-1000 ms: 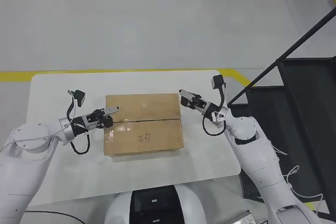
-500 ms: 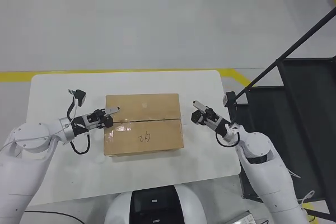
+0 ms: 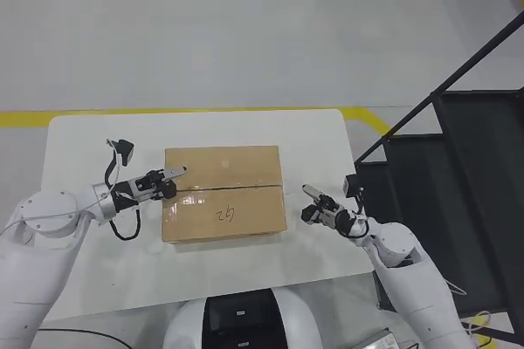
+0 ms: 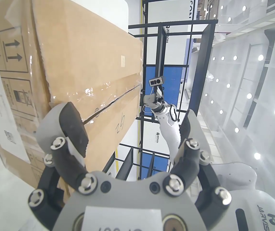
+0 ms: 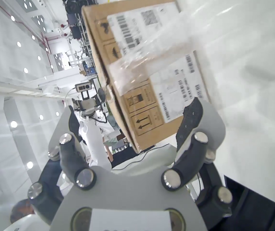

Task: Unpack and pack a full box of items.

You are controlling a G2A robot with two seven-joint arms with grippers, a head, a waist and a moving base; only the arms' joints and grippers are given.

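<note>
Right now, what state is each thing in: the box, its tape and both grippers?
box: closed, both top flaps down, resting flat on the table.
clear tape: lying wrinkled along the top seam.
left gripper: jaws open, at the box's end by the seam, holding nothing.
right gripper: jaws open, apart from the box's other end, holding nothing.
</note>
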